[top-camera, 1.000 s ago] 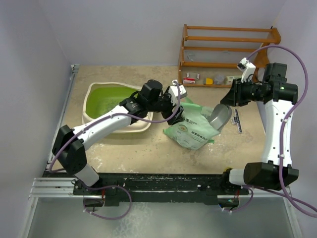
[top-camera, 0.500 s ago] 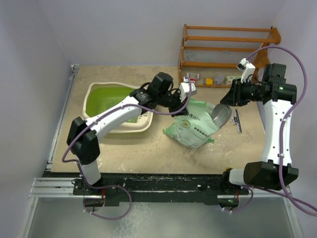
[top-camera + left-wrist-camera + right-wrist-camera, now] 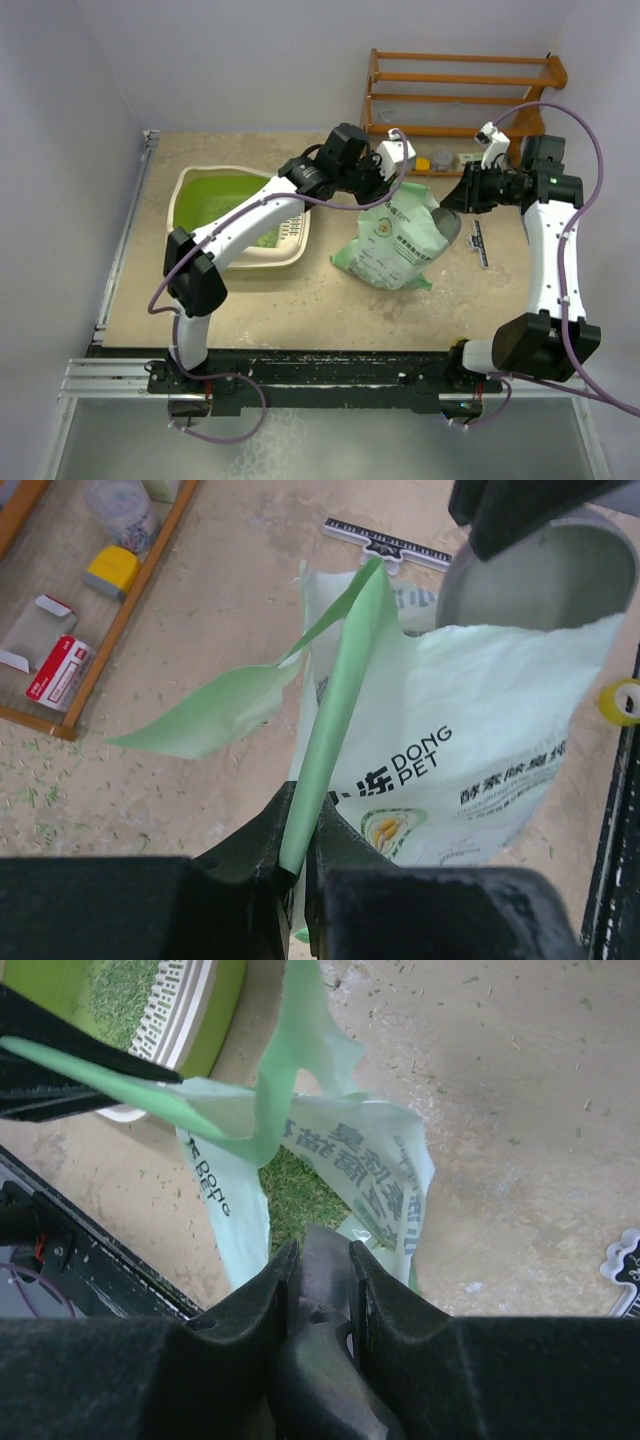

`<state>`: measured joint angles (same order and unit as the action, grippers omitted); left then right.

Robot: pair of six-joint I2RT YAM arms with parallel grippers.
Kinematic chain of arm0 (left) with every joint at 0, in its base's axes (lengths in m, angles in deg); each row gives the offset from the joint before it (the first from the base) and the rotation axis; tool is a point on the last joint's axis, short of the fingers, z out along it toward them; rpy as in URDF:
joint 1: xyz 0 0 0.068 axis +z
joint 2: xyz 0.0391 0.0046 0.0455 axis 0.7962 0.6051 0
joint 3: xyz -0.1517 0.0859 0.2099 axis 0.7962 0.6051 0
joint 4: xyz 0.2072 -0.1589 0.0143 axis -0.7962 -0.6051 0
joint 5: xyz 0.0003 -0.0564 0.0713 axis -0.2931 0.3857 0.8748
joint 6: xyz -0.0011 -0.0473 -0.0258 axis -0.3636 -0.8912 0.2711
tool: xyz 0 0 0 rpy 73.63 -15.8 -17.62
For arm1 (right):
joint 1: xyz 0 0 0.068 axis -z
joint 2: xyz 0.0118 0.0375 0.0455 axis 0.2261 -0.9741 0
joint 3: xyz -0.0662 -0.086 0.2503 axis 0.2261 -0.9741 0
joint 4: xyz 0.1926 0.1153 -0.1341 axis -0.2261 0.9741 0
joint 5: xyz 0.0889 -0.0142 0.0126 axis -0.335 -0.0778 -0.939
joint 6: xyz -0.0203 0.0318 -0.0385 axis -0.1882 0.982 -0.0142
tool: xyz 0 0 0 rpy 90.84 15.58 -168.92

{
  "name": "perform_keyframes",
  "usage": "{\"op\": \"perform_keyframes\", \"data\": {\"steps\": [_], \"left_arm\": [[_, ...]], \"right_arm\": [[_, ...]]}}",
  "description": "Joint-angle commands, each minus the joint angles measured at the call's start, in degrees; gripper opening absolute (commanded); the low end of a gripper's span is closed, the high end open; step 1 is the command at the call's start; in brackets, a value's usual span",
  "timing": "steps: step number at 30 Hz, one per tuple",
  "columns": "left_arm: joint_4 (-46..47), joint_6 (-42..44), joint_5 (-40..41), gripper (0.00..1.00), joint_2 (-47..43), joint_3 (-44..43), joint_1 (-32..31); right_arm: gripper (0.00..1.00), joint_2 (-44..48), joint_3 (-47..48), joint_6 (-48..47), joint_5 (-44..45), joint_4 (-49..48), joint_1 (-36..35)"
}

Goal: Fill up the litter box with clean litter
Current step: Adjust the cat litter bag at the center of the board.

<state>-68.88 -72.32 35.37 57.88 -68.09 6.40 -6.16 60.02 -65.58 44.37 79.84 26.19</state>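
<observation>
Your left tool (image 3: 300,845) is pinching a torn top strip of the bag (image 3: 470,740). The right tool (image 3: 322,1260) is clamped on the scoop (image 3: 535,575) handle at the bag's mouth. The litter box (image 3: 205,195) is left of the bag, with some litter (image 3: 125,995) inside.

left pincer (image 3: 298,865) and right pincer (image 3: 320,1258) both clamped.

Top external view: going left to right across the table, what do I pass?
litter box → green bag → grey scoop → black-and-white strip → right arm
</observation>
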Motion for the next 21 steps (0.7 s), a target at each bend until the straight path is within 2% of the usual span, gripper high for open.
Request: {"op": "perform_keyframes", "data": {"steps": [1,9,13,21], "left_arm": [[5.5,0.7,5.0,0.03,4.2,-10.2,0.1],[6.9,1.4,9.8,0.03,12.9,-21.0,-0.9],[7.2,0.0,10.9,0.03,15.1,-24.9,2.9],[10.5,-2.0,8.4,0.03,10.1,-19.2,11.4]], "right_arm": [[0.0,0.6,-2.3,1.0,-2.8,-0.5,-0.4],[0.0,1.8,-6.7,2.7,-0.1,-4.7,-0.3],[0.0,1.1,-7.5,6.8,3.6,-9.4,-0.3],[0.0,-8.5,2.1,10.4,2.2,-10.6,-2.9]]}}
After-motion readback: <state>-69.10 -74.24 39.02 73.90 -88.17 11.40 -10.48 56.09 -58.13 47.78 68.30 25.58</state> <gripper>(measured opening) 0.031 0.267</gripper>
